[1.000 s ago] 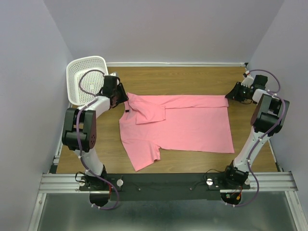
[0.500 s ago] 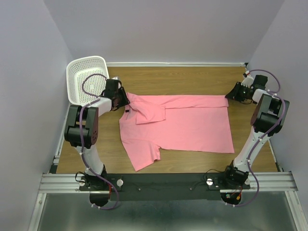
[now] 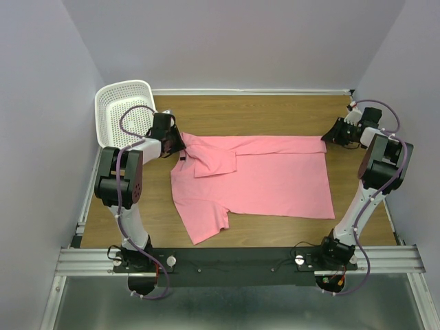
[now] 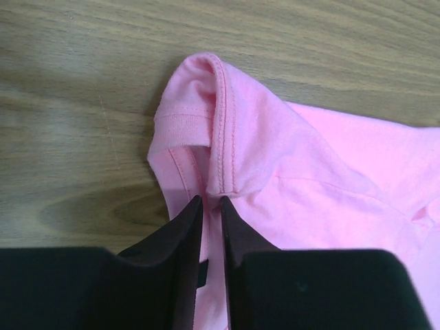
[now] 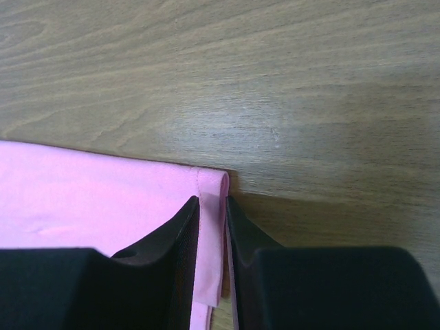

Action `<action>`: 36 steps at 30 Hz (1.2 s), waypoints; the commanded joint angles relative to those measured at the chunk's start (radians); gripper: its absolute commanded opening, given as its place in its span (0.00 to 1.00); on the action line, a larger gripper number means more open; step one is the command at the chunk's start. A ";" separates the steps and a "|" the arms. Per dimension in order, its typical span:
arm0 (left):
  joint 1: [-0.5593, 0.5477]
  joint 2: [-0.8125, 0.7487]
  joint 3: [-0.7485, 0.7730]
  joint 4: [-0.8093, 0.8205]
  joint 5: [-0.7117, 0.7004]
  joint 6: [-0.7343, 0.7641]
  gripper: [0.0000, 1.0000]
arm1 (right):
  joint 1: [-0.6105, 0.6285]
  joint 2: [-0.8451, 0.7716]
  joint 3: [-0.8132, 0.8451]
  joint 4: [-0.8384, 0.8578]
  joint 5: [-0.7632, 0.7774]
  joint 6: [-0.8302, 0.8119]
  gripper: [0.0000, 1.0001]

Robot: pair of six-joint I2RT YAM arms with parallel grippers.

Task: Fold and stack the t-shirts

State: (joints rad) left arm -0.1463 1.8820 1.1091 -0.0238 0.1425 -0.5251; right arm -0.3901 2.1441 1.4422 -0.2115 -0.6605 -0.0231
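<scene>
A salmon-pink t-shirt (image 3: 265,180) lies spread on the wooden table, neck to the left, with its far sleeve folded over the chest. My left gripper (image 3: 180,144) is low at the shirt's far left corner. In the left wrist view its jaws (image 4: 211,201) are shut on a stitched fold of pink fabric (image 4: 309,158). My right gripper (image 3: 328,136) sits at the far right corner. In the right wrist view its jaws (image 5: 212,201) are partly open around the shirt's rolled hem edge (image 5: 89,192).
A white perforated basket (image 3: 124,85) stands tilted at the back left, just behind the left arm. Bare wood table (image 3: 261,113) shows beyond the shirt and along its near side. Walls close in on both sides.
The left gripper's jaws have closed onto the fabric at the shirt's far left corner, and the left arm's elbow shifted slightly. The right arm and the shirt have not moved.
</scene>
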 commanded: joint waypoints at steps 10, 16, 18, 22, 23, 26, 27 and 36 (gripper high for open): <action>-0.006 -0.015 0.023 0.016 0.014 0.007 0.13 | -0.003 0.019 -0.003 -0.016 0.004 -0.006 0.29; -0.006 -0.011 0.012 0.019 0.025 0.005 0.06 | -0.003 0.017 -0.005 -0.016 0.007 -0.008 0.29; -0.006 -0.018 0.008 0.019 0.023 0.005 0.00 | -0.003 0.017 -0.003 -0.016 0.007 -0.008 0.29; -0.004 -0.049 -0.006 0.019 0.003 0.004 0.00 | -0.003 0.017 -0.005 -0.016 0.007 -0.005 0.29; -0.004 -0.066 -0.012 0.019 -0.004 0.005 0.00 | -0.003 0.017 -0.003 -0.016 0.007 -0.008 0.29; 0.001 -0.089 -0.029 0.042 -0.014 0.004 0.00 | -0.003 0.016 -0.003 -0.016 0.009 -0.008 0.29; 0.005 -0.096 -0.041 0.044 -0.018 0.005 0.00 | -0.003 0.019 -0.003 -0.016 0.010 -0.008 0.29; 0.030 -0.124 -0.106 0.078 -0.017 -0.004 0.00 | -0.003 0.022 0.003 -0.016 0.016 -0.006 0.29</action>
State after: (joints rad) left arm -0.1314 1.7821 1.0267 0.0242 0.1440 -0.5247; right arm -0.3901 2.1468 1.4422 -0.2119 -0.6601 -0.0231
